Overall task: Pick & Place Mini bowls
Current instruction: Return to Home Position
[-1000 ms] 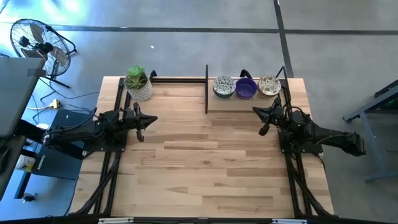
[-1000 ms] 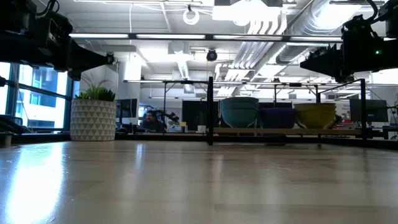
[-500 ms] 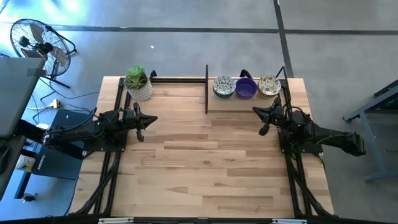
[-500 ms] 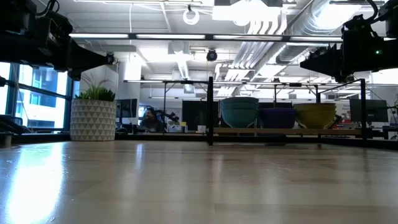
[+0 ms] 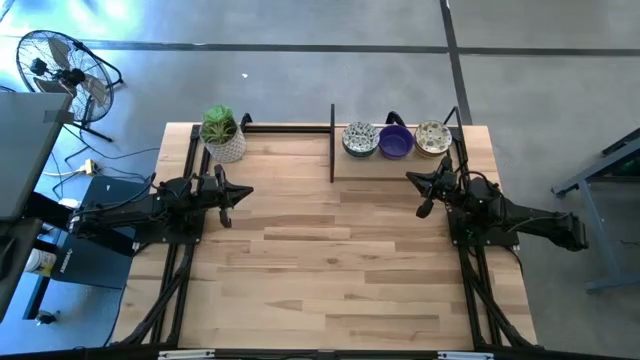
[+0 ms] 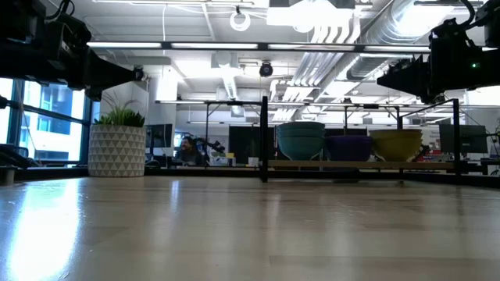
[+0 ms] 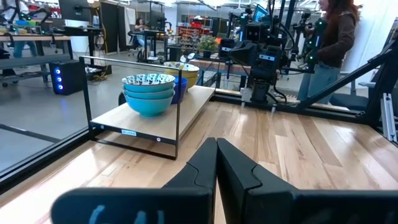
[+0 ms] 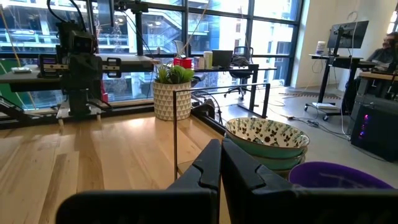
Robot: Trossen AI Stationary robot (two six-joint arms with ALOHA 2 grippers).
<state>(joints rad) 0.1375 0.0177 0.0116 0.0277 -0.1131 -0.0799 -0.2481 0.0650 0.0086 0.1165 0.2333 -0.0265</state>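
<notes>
A wire fan (image 5: 62, 72) stands on the floor, off the left edge. The left gripper (image 7: 216, 147) hangs over the left side of the pale plank surface (image 5: 330, 265). Its two fingers (image 7: 200, 167) are pressed together and hold nothing. At the back left corner sits one white pot (image 5: 226, 146), faceted with triangles, with a green plant in it.

Right of centre at the back is a low shelf (image 5: 385, 166), a wooden board in a thin black metal frame. On it, three stacks of round glossy bowls stand close in a row:

- a teal stack (image 7: 148, 94) of three, speckled inside
- a purple stack (image 5: 396, 142), count unclear
- a yellow stack (image 6: 397, 144), speckled cream inside, count unclear

The right gripper (image 8: 221, 147) hangs just in front of the shelf's right end, its fingers also pressed together and empty.
</notes>
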